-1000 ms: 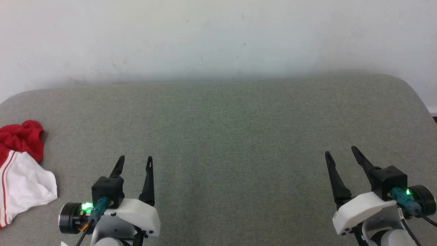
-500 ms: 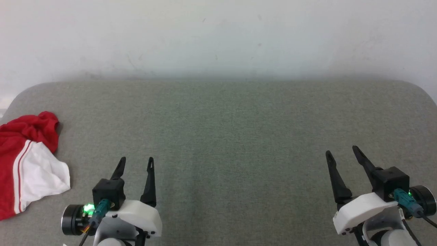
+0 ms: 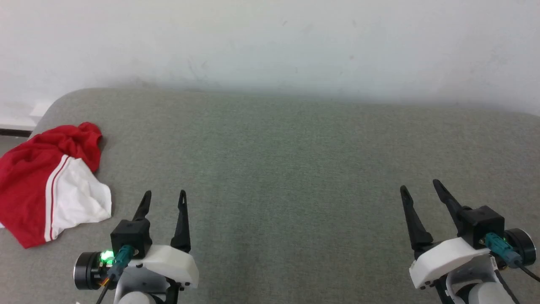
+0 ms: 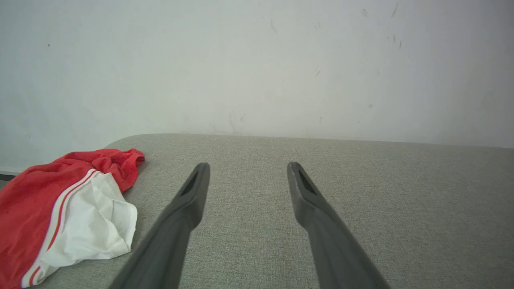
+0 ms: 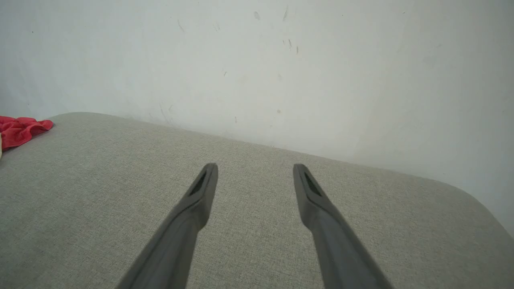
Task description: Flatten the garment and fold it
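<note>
The left tool (image 3: 164, 192) and the right tool (image 3: 420, 185) both had their fingers apart and held nothing, well above the grey table (image 3: 274, 160). The garment (image 3: 29, 177) lay bunched at the table's left edge, near the left tool; it looked soft and light, so pinching its white sleeve end (image 3: 82, 198) seemed best. A white wall (image 3: 270, 42) stood behind.

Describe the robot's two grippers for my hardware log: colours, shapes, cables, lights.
The left gripper and right gripper match: two long, dark, tapering fingers slotted near the tips, a black block, a white moulded shell and a black round cap. A teal plug with a dark cable sits by a green light on each; the left also shows orange wires.
</note>
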{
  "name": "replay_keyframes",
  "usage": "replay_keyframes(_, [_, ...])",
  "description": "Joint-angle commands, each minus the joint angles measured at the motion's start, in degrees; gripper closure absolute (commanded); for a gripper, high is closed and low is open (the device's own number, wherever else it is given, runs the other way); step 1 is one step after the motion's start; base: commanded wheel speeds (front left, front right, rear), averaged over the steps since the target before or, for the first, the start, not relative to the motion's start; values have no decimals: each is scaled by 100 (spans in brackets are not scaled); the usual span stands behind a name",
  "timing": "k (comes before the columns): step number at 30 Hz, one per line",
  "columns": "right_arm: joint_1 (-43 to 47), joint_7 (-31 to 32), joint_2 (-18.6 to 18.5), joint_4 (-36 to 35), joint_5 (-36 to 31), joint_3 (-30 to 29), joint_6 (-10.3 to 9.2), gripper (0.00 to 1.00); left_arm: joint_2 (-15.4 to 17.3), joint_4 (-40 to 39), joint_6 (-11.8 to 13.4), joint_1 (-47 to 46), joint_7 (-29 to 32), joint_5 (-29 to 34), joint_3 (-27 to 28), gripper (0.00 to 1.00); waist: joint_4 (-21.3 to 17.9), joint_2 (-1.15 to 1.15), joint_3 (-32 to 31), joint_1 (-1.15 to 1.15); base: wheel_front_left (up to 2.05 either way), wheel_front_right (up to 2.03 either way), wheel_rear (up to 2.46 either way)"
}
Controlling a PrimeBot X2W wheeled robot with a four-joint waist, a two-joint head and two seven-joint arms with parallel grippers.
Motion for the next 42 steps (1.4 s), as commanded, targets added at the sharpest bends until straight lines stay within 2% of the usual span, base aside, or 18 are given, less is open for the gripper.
replay_keyframes(1, [-112, -61, 9, 21, 36, 6, -4, 0, 38, 43, 62, -56, -64, -50, -7, 0, 114, 0, 6, 0, 0, 0, 0])
replay_keyframes(42, [-284, -446, 17, 284, 283, 230, -8, 0, 242, 175, 532, 4, -542, -362, -2, 0, 1376, 0, 6, 0, 0, 0, 0])
